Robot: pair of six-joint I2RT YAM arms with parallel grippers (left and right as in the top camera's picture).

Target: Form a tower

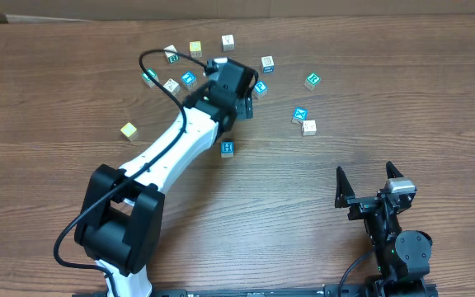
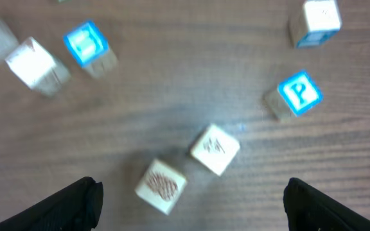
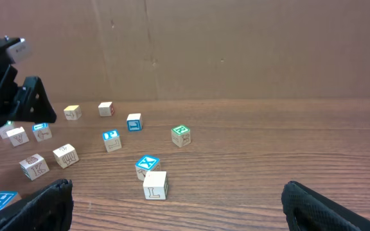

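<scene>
Wooden table, 2 pale cubes side by side below spread left gripper

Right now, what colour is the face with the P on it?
Blue, with a white letter, on the P cube. Left wrist view shows it best.

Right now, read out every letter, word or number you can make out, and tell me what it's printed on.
"P": blue, on top of the blue-topped cube, left wrist view.
"L": on the front of the pale cube, right wrist view.
"X": blue, likely, on the blue cube behind it.
"H": on a blue-topped cube, overhead view.
Prints on most other cubes are too small or blurred to read. No words or numbers.
</scene>
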